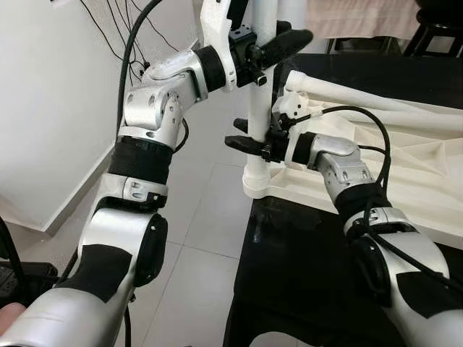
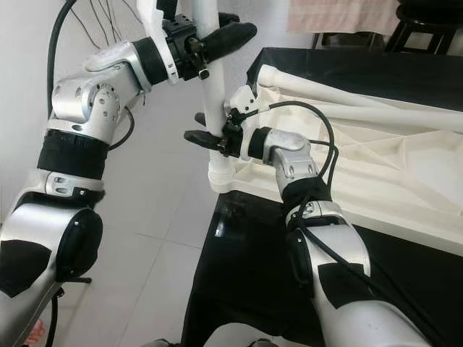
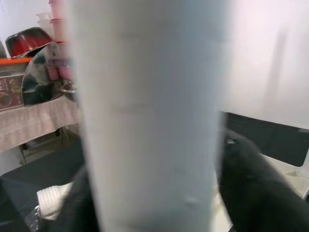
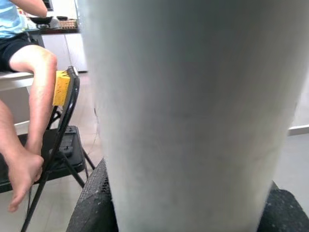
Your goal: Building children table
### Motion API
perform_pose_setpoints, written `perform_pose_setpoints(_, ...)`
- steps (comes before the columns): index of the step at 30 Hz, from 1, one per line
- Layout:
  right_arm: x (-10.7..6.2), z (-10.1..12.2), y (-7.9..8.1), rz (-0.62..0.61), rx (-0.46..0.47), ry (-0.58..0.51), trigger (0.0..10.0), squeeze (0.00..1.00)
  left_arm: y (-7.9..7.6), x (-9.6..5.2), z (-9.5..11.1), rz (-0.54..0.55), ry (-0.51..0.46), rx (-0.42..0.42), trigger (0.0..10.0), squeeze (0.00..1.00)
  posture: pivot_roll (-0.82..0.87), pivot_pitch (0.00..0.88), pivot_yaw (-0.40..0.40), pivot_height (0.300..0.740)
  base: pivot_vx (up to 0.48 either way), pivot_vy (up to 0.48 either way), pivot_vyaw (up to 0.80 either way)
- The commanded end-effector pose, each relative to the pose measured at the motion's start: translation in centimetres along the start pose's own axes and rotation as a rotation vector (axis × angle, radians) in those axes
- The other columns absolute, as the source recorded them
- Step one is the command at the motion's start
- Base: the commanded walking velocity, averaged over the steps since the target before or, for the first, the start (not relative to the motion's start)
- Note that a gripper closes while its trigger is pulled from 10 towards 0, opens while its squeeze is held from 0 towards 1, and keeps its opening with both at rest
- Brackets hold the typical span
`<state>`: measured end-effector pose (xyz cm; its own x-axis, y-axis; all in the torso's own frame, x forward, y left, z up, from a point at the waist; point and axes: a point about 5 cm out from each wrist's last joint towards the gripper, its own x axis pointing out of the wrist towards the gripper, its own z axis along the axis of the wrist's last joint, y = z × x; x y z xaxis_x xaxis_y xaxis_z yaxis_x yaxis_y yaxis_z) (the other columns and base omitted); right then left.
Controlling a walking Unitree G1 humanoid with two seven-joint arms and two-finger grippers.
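Two grippers on one white table leg (image 1: 259, 108), upright at top centre, foot seated in corner socket of white tabletop (image 1: 405, 166) lying on black surface (image 1: 304, 275). Left gripper (image 1: 269, 49) pinches leg high up; right gripper (image 1: 249, 137) clamps it lower down. Spare legs (image 1: 376, 101) lie upper right.

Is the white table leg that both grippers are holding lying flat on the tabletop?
No, the white table leg stands upright in a corner socket of the overturned tabletop, with the left gripper above the right gripper.
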<state>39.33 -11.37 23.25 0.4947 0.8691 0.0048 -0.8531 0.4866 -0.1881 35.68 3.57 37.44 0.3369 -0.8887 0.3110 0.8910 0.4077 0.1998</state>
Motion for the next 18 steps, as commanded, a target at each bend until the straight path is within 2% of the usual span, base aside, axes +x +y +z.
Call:
perform_pose_setpoints(1,1.6,-0.2,0.7,-0.018,-0.015,0.035,0.0,0.0,-2.4,1.9,-0.9,-0.131,0.007,-0.036,10.0,1.0,-0.03,0.097,0.063,0.74,0.0,0.0,0.0)
perform_pose_setpoints(2,1.0,-1.2,0.3,-0.122,0.034,0.064,0.0,0.0,-1.5,0.9,-0.5,-0.078,-0.007,-0.045,10.0,1.0,-0.05,0.103,0.041,0.74,0.0,0.0,0.0)
perform_pose_setpoints(3,1.0,-1.2,0.3,-0.122,0.034,0.064,0.0,0.0,-1.5,0.9,-0.5,-0.078,-0.007,-0.045,10.0,1.0,-0.05,0.103,0.041,0.74,0.0,0.0,0.0)
perform_pose_setpoints(4,0.5,-1.9,0.1,-0.197,0.07,0.087,0.0,0.0,-0.9,0.1,-0.3,-0.038,-0.017,-0.051,10.0,1.0,-0.05,0.104,0.033,0.74,0.0,0.0,0.0)
perform_pose_setpoints(5,0.0,-5.4,2.6,-0.441,0.158,0.148,0.0,0.0,0.1,-1.6,0.1,0.013,-0.023,-0.066,10.0,0.0,-0.03,0.106,0.015,0.74,0.0,0.0,0.0)
perform_pose_setpoints(7,0.0,-5.4,2.6,-0.441,0.158,0.148,0.0,0.0,0.1,-1.6,0.1,0.013,-0.023,-0.066,10.0,0.0,-0.03,0.106,0.015,0.74,0.0,0.0,0.0)
perform_pose_setpoints(8,-1.3,-7.7,5.6,-0.639,0.214,0.202,0.0,0.0,1.0,-3.1,0.4,0.063,-0.027,-0.084,10.0,0.0,0.01,0.133,0.039,0.74,0.0,0.0,0.0)
perform_pose_setpoints(9,-1.3,-7.7,5.6,-0.639,0.214,0.202,0.0,0.0,1.0,-3.1,0.4,0.063,-0.027,-0.084,10.0,0.0,0.01,0.133,0.039,0.74,0.0,0.0,0.0)
perform_pose_setpoints(10,-2.3,-8.8,7.1,-0.769,0.243,0.224,0.0,0.0,0.7,-4.5,0.4,0.05,-0.027,-0.12,10.0,0.0,-0.02,0.132,0.06,0.74,0.0,0.0,0.0)
perform_pose_setpoints(11,-2.3,-8.8,7.1,-0.769,0.243,0.224,0.0,0.0,0.7,-4.5,0.4,0.05,-0.027,-0.12,10.0,0.0,-0.02,0.132,0.06,0.74,0.0,0.0,0.0)
perform_pose_setpoints(12,-2.5,-8.8,6.8,-0.829,0.233,0.219,0.0,0.0,-0.4,-5.7,0.4,-0.021,-0.023,-0.14,10.0,0.0,-0.04,0.103,0.056,0.74,0.0,0.0,0.0)
perform_pose_setpoints(13,-2.5,-8.8,6.8,-0.829,0.233,0.219,0.0,0.0,-0.4,-5.7,0.4,-0.021,-0.023,-0.14,10.0,0.0,-0.04,0.103,0.056,0.74,0.0,0.0,0.0)
perform_pose_setpoints(15,-1.9,-8.2,5.1,-0.822,0.206,0.185,0.0,0.0,-2.2,-6.9,0.4,-0.134,-0.021,-0.161,10.0,0.0,-0.04,0.092,0.043,0.74,0.0,0.0,0.0)
perform_pose_setpoints(18,-1.7,-7.8,4.4,-0.837,0.201,0.178,0.0,0.0,-2.7,-7.5,0.5,-0.156,-0.028,-0.17,10.0,0.0,-0.04,0.088,0.035,0.74,0.0,0.0,0.0)
